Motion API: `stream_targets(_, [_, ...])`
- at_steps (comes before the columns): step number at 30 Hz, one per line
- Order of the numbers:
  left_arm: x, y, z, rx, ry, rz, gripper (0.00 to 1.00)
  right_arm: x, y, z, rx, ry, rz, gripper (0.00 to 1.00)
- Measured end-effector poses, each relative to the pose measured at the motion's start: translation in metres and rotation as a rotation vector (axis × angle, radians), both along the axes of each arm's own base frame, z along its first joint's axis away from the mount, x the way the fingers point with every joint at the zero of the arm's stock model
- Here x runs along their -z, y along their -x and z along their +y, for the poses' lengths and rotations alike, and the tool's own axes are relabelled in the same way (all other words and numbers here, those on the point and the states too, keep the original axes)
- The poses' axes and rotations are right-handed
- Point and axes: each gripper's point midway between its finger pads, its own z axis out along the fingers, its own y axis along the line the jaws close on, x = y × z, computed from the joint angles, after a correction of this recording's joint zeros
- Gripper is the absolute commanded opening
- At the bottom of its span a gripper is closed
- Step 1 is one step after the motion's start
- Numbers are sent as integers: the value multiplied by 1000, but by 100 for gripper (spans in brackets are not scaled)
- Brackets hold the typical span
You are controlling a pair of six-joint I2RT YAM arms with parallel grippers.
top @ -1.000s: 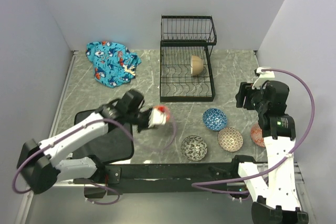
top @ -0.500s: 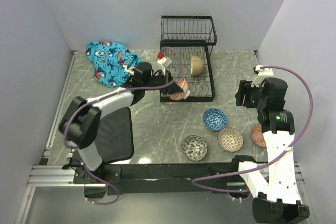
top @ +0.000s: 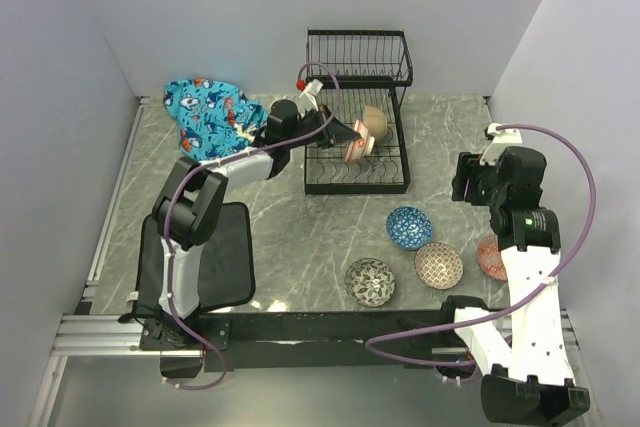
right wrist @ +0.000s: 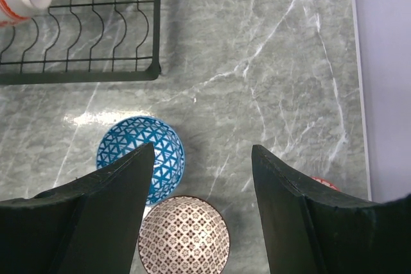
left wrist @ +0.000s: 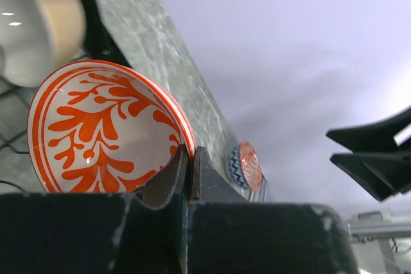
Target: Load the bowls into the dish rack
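Ceramic this glossy and thin-rimmed suits an edge pinch: the left tool [left wrist: 189, 158] is clenched on the lip of the red-orange floral bowl [left wrist: 103, 133], held on edge at the lower tier of the dish rack [top: 320, 187], just beside the cream bowl [top: 375, 123], likely so it drops between the wavy wires. The right tool [right wrist: 202, 152] hangs released and empty above the marbled grey desk [right wrist: 289, 62], over the blue bowl [right wrist: 141, 162] and brown dotted bowl [right wrist: 183, 235].
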Motion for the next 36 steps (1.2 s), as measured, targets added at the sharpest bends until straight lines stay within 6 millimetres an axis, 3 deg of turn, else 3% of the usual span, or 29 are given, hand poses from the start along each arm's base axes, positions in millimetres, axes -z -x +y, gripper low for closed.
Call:
stream_targets(8, [34, -39, 5, -84, 15, 92, 1, 3, -8, -5, 17, 10, 40, 70])
stream_targets(16, [44, -63, -3, -110, 46, 59, 1, 7, -15, -7, 21, 10, 72, 70])
stream_targets(36, [38, -71, -13, -41, 134, -38, 1, 10, -42, -12, 27, 13, 136, 70])
